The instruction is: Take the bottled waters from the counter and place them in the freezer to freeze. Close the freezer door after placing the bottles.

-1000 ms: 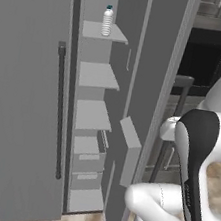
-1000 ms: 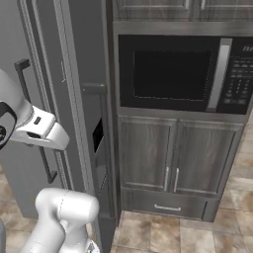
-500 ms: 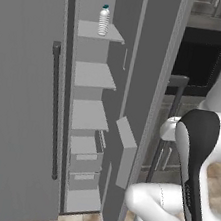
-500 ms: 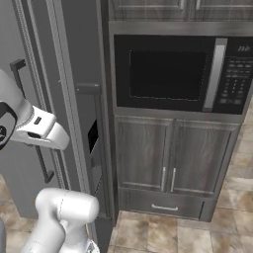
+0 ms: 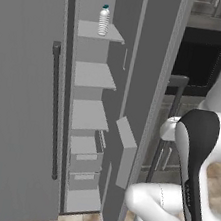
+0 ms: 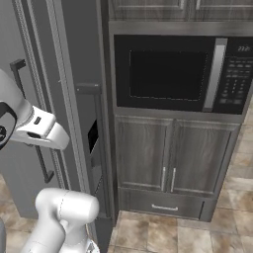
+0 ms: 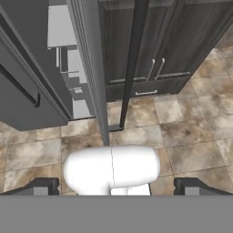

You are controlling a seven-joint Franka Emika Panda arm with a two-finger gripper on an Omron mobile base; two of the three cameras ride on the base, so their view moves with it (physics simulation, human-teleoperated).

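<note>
Standing upright on the top grey shelf (image 5: 97, 30) of the freezer (image 5: 90, 109) is one small clear ribbed plastic bottle with a teal cap (image 5: 103, 21). It is probably light but slippery; its ribbed middle seems the best hold. The tool's (image 7: 116, 187) dark tips are spread wide, holding nothing. The tall matte-grey freezer door (image 5: 21, 98) is open.

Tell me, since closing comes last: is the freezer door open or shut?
Open: the freezer door is swung aside, exposing shelves and one bottle.
</note>
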